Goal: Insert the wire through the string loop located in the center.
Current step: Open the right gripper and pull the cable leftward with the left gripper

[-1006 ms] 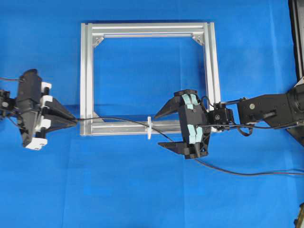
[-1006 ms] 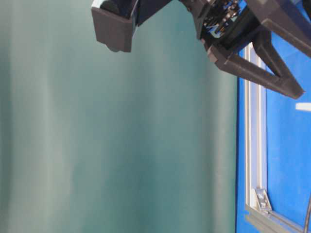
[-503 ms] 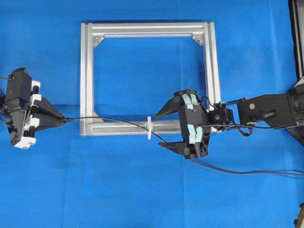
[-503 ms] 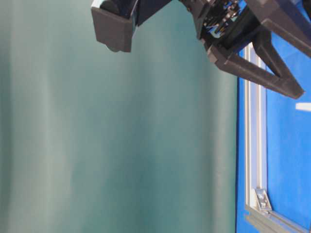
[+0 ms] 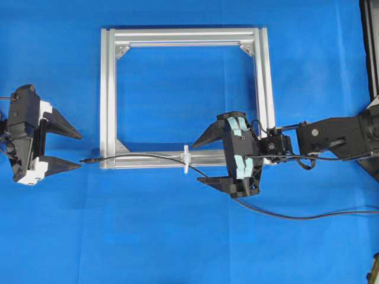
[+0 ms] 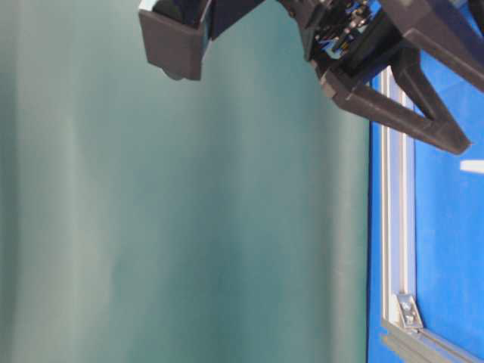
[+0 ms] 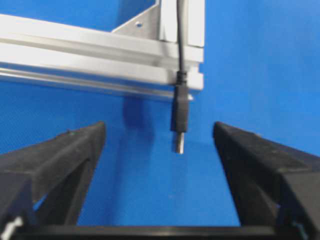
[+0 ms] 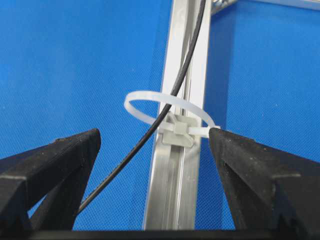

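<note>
Wire [image 5: 142, 157] just let go: your left gripper [image 5: 62, 148], pinched on the plug [image 7: 180, 117] a second ago, now stands wide, plug lying free between its fingers at the frame's [image 5: 106, 94] left corner. Wire runs along the near bar and through the loop [image 8: 167, 112], then trails right. Threading looks done. Thin black cable, small cylindrical plug, metal tip. Loop is a white tie, upright across the bar. Right gripper [image 5: 210, 160] wide, unmoved, empty, straddling the wire.
</note>
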Available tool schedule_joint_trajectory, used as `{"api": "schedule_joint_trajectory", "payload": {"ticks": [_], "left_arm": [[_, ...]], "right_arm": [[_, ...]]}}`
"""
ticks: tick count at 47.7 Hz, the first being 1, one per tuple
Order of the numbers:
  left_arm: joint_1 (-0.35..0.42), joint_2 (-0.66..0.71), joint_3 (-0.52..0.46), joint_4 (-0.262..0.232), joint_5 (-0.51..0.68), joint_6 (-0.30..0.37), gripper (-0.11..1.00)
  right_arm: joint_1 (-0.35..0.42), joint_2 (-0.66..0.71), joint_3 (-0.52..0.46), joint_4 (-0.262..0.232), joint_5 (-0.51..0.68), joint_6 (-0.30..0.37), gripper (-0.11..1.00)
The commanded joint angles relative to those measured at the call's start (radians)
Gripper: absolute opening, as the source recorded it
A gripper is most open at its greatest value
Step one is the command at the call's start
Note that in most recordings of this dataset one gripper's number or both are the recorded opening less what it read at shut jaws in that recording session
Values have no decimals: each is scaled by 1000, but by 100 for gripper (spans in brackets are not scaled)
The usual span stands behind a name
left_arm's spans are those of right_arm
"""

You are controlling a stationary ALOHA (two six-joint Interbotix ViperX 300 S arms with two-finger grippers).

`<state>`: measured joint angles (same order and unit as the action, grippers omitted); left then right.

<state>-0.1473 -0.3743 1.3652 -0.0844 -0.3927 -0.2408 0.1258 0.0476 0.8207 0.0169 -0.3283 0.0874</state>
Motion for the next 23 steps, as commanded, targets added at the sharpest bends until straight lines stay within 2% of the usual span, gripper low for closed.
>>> {"api": "schedule_joint_trajectory", "payload": {"ticks": [1, 5, 15, 23], "left_arm": [[2, -5, -14, 0, 0, 3, 87], [3, -8, -12, 0, 0, 2, 83], [3, -25, -29, 0, 6, 2, 83], [5, -57, -74, 0, 55, 3, 83]], "right_arm": [[3, -31, -6, 2, -2, 2, 94], [3, -35, -9, 3, 6, 2, 94], [5, -57, -17, 2, 38, 2, 94], [3, -112, -17, 2, 80, 0, 94]]}}
